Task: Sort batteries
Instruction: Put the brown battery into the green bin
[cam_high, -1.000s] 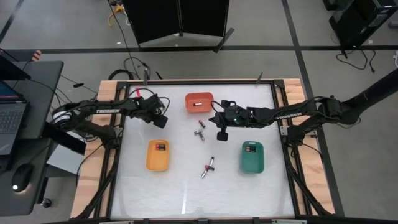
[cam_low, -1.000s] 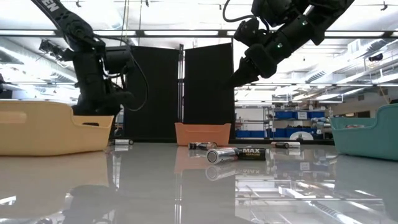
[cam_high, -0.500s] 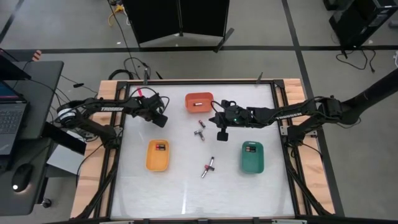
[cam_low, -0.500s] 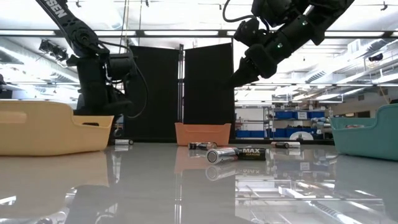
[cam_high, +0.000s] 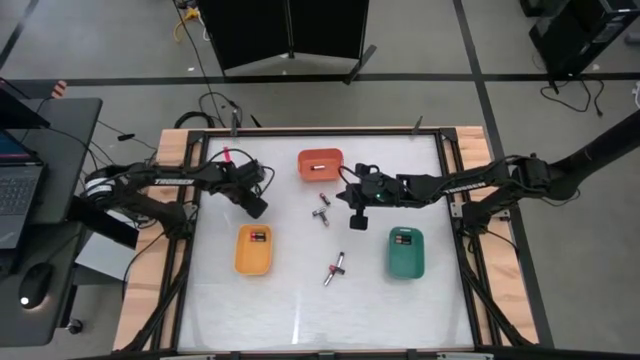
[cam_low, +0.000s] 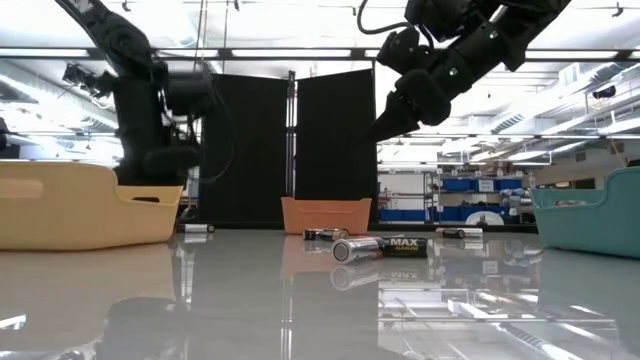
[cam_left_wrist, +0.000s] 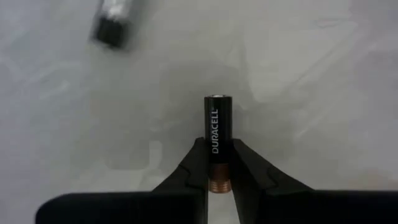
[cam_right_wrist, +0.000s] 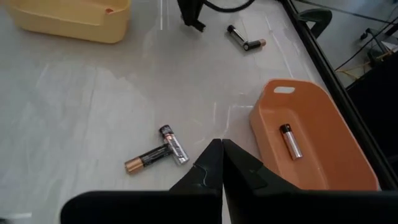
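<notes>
Black battery (cam_left_wrist: 215, 127) with a copper end, clamped between the left gripper's (cam_left_wrist: 216, 163) two dark fingers, held above the white table (cam_high: 300, 300) just beyond the yellow tray's (cam_high: 253, 249) far end. In the high view the left gripper (cam_high: 256, 207) sits between that tray and the table's far left corner.

Trays, placed from the orange tray (cam_high: 320, 164) at the far middle:
- orange tray: one silvery battery (cam_right_wrist: 290, 141) lying inside, rounded plastic, slot handle.
- yellow tray: nearer and to the left, two small dark-and-red batteries (cam_high: 257, 236) in it.
- green tray (cam_high: 405, 251): nearer and to the right, two batteries (cam_high: 405, 238) in it.

Loose batteries on the table: a crossed pair (cam_right_wrist: 157, 153) just in front of the orange tray, touching each other; another pair (cam_high: 335, 268) further toward the near edge, between the yellow and green trays; two more (cam_right_wrist: 244, 37) near the left gripper.

Right gripper (cam_high: 357, 216) hangs over the table just right of the crossed pair, in front of the orange tray, fingers pressed together, nothing between them.

Table top is glossy white and reflective; wooden frame (cam_high: 172, 150) round it.
</notes>
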